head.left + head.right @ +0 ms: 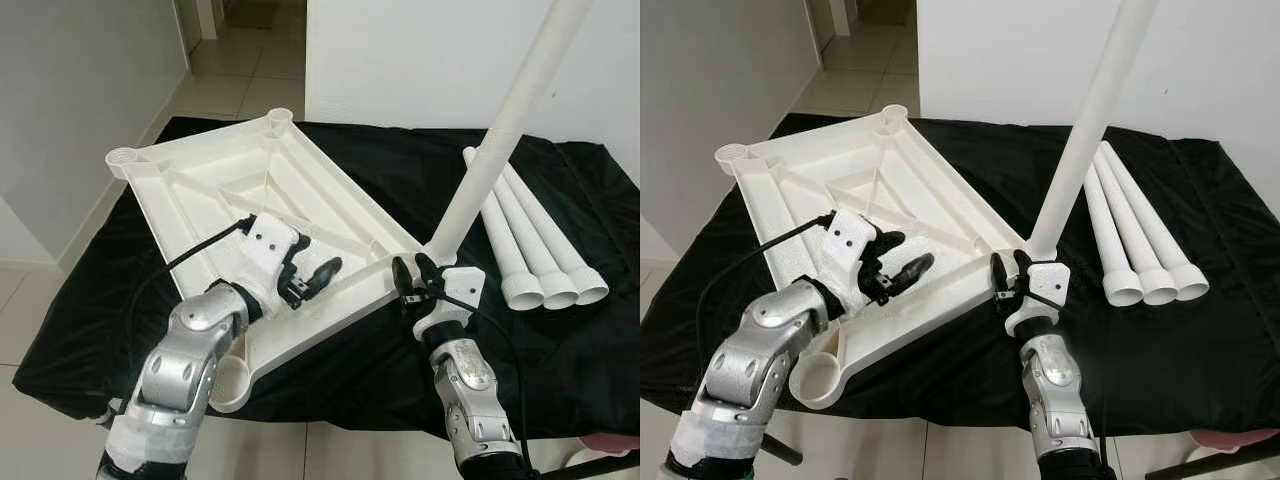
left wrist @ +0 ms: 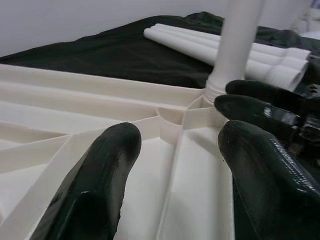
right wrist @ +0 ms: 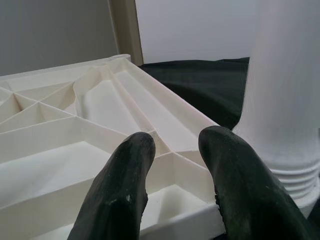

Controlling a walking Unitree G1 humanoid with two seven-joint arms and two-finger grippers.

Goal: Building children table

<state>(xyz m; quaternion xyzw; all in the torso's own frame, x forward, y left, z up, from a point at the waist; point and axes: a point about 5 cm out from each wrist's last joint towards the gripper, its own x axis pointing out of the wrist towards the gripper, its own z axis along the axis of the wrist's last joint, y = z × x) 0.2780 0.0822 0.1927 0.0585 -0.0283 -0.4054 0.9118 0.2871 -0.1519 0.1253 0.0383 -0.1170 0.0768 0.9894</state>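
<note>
A white plastic tabletop (image 1: 200, 190) lies upside down on a black cloth (image 1: 400, 160). One white leg (image 1: 490, 160) stands tilted in the tabletop's corner socket nearest my right arm. Three more legs (image 1: 530, 240) lie side by side on the cloth at the right. My left gripper (image 1: 312, 280) hovers open over the ribs near the tabletop's front edge, holding nothing. My right gripper (image 1: 412, 272) is open at the standing leg's base. In the right wrist view the leg (image 3: 287, 90) is beside the fingers, not between them.
Empty round sockets show at the far-left corner (image 1: 123, 158), the far corner (image 1: 278, 117) and the near corner (image 1: 232, 385), which lies just inside the cloth's front edge. White walls stand at the left and behind; a tiled hallway opens at the back.
</note>
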